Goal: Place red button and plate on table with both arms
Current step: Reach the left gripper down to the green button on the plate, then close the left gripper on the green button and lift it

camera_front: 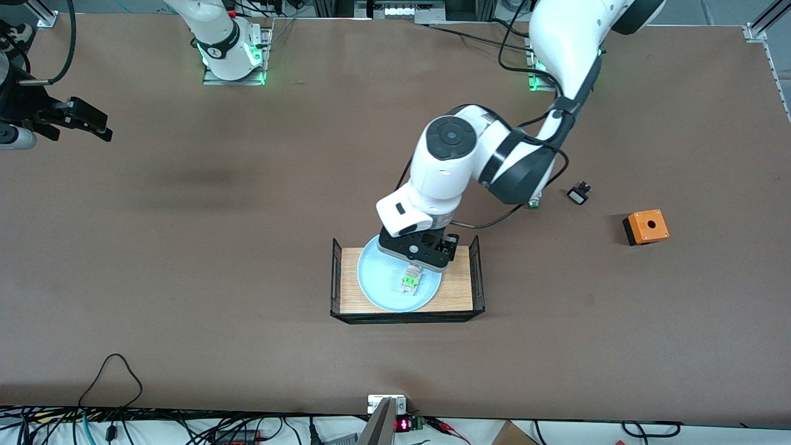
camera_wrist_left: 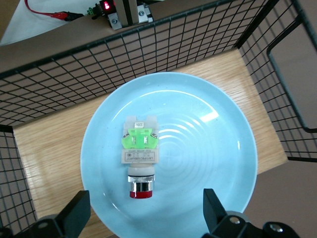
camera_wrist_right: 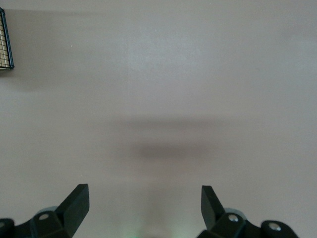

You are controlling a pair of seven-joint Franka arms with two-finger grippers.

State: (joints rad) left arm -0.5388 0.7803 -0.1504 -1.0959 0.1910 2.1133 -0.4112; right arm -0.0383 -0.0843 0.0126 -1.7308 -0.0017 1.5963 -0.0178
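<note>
High front camera, two wrist close-ups

Left gripper point(camera_wrist_left: 143, 210) hangs low, fingers spread; right gripper point(camera_wrist_right: 143, 206) waits, fingers spread

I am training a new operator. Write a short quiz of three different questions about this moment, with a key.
1. True or false: the red button lies on the plate.
2. Multiple choice: the plate rests on A) the bare table, B) the wooden tray, C) the orange box.
3. Fill in: the left gripper hangs over the plate with its fingers ____, while the right gripper waits over bare table at the right arm's end.

Key: 1 true; 2 B; 3 open.
</note>
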